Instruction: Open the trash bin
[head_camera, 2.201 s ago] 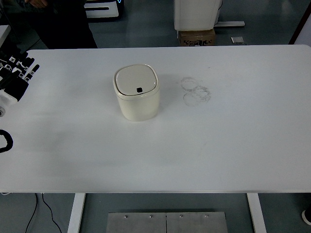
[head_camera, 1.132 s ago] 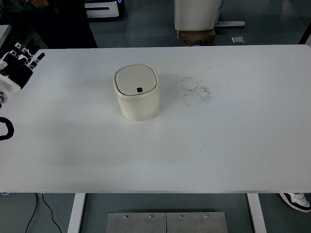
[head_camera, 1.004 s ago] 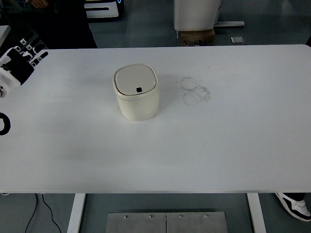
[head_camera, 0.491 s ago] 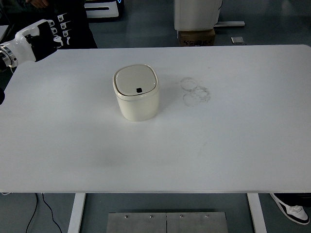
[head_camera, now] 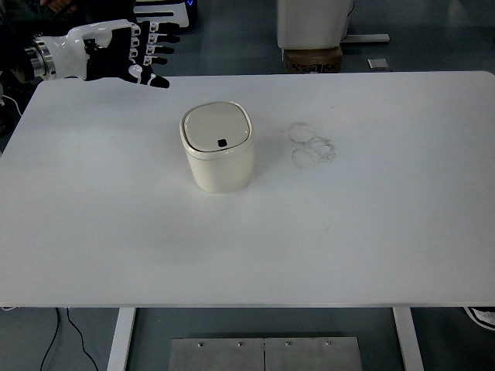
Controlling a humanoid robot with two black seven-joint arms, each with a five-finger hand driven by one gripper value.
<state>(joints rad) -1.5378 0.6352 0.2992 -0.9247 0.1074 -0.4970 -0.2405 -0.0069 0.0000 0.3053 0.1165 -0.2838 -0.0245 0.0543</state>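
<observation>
A small cream trash bin [head_camera: 218,147] with a rounded square lid stands upright on the white table [head_camera: 247,255], left of centre. Its lid is shut flat, with a small black button [head_camera: 222,143] near the front edge. My left hand [head_camera: 143,52] hovers over the table's far left corner, up and to the left of the bin and well apart from it. Its fingers are spread and hold nothing. My right arm is not in view.
Faint grey ring marks [head_camera: 311,144] lie on the table right of the bin. A person in dark clothes [head_camera: 69,15] stands behind the far left corner. A cardboard box [head_camera: 313,59] sits on the floor beyond the table.
My left hand has risen from the table's left edge and swung up and right, over the far left corner, closer to the bin. The bin has not moved.
</observation>
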